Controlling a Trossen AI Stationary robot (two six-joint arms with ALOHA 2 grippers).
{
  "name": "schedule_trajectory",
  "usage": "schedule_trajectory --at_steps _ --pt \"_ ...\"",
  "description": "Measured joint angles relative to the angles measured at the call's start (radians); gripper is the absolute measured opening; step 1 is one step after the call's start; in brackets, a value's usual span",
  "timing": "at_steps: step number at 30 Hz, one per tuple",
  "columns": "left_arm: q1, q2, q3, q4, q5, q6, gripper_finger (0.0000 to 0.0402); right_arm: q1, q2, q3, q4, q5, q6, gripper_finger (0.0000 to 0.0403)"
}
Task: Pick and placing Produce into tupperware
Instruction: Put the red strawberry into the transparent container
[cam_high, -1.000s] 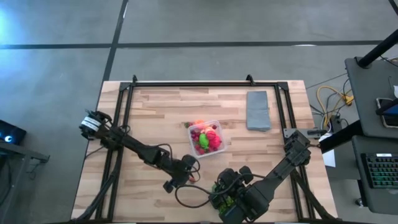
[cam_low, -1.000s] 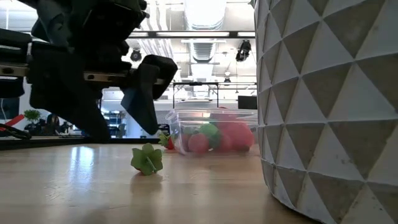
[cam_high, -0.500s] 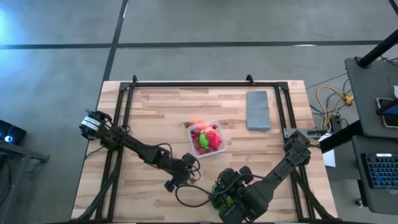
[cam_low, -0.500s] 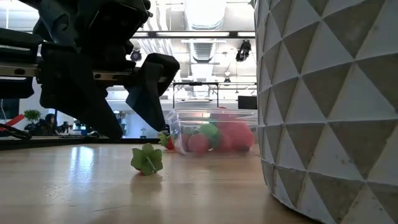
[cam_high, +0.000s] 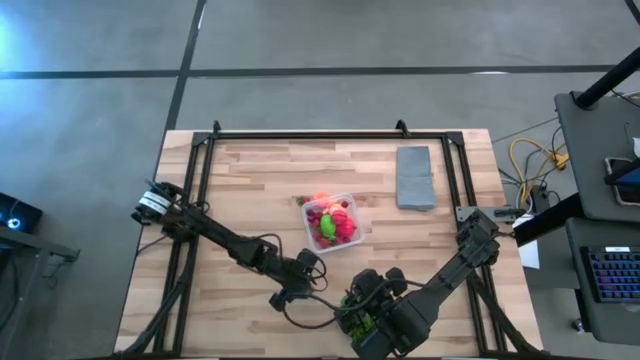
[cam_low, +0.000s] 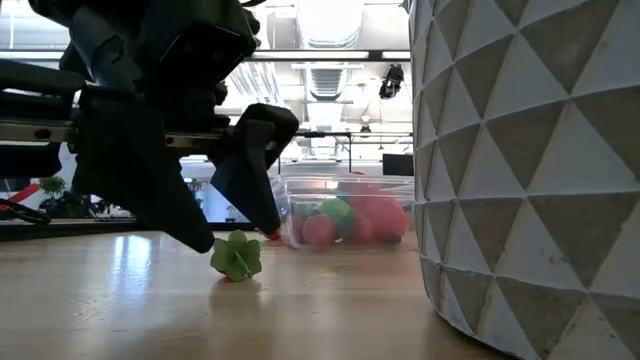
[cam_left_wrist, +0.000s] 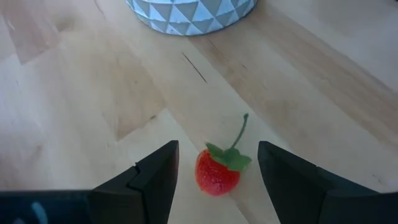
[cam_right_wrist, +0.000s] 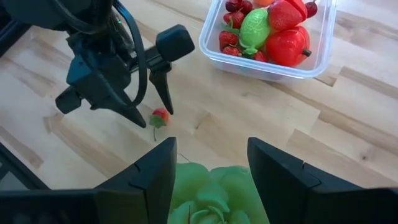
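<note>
The left gripper (cam_right_wrist: 148, 111) has come down over the last second and now straddles a strawberry (cam_left_wrist: 219, 171) lying on the table (cam_high: 250, 190), fingers parted either side, nothing held yet. Judged: closing on it is the next step. The right gripper (cam_right_wrist: 209, 180), waiting at the near table edge, has not moved; its fingers hold a green leafy piece (cam_low: 236, 256) up off the wood. The clear container (cam_high: 332, 222), mid-table, already holds several pieces, with one orange piece (cam_high: 318, 197) just outside.
</note>
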Motion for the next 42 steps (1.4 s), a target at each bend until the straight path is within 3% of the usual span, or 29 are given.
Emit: schedule_trajectory --at_steps 21,33,37,42 --pt "0.002 0.030 -0.005 -0.022 0.037 -0.008 0.0204 0.000 0.000 0.000 -0.001 -0.008 0.002 0.0189" --pt "0.002 0.030 0.000 -0.022 0.033 -0.030 0.0107 -0.001 0.000 0.000 -0.001 -0.009 0.002 0.0189" --pt "0.002 0.022 0.001 -0.030 0.024 -0.030 0.0098 -0.001 0.000 0.000 -0.001 -0.009 0.002 0.0189" --pt "0.002 -0.045 -0.001 -0.068 -0.061 -0.031 0.0105 -0.001 0.000 0.000 -0.001 -0.009 0.002 0.0189"
